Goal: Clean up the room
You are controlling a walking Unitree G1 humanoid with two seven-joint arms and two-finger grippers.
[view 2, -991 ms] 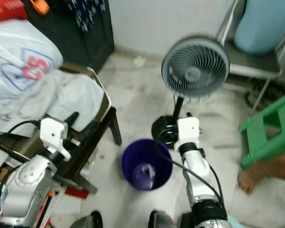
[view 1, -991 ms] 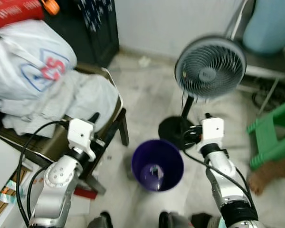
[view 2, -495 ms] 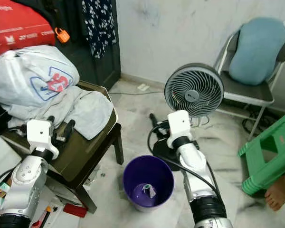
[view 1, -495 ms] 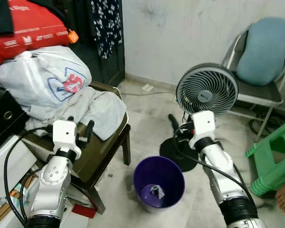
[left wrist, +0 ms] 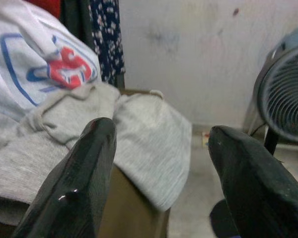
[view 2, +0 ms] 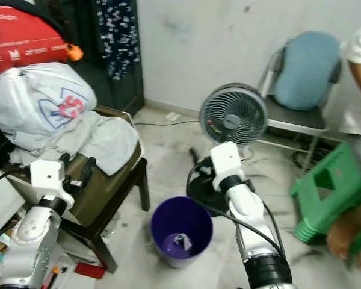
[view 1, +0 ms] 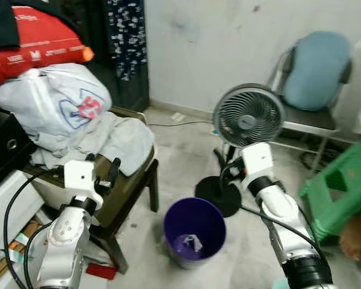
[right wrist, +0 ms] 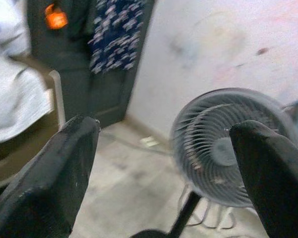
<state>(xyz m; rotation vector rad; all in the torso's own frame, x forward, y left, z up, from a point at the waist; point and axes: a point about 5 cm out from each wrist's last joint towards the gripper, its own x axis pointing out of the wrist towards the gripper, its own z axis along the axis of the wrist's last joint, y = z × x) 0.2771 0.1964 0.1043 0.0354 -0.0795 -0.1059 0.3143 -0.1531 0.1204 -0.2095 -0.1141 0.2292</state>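
Observation:
A purple bin point(view 1: 194, 224) stands on the floor in front of me, with a crumpled scrap of paper point(view 1: 186, 243) at its bottom. My left gripper point(view 1: 102, 165) is raised beside the brown chair point(view 1: 129, 180), open and holding nothing; in the left wrist view its fingers point(left wrist: 92, 168) frame a grey cloth point(left wrist: 139, 134). My right gripper point(view 1: 224, 162) is raised above and to the right of the bin, close to the fan's pole, open and holding nothing. A small piece of litter point(view 1: 177, 117) lies on the floor by the far wall.
A white plastic bag point(view 1: 48, 102) and the grey cloth point(view 1: 111, 135) are piled on the chair. A standing fan point(view 1: 248, 114) is just behind the bin. A green stool point(view 1: 337, 192), a person's foot point(view 1: 352, 236) and a chair with a blue cushion point(view 1: 316, 69) are to the right.
The camera has tilted up and shifted, so more of the wall and far chair has come into view. A person has appeared at the right edge. Both grippers stay open and raised.

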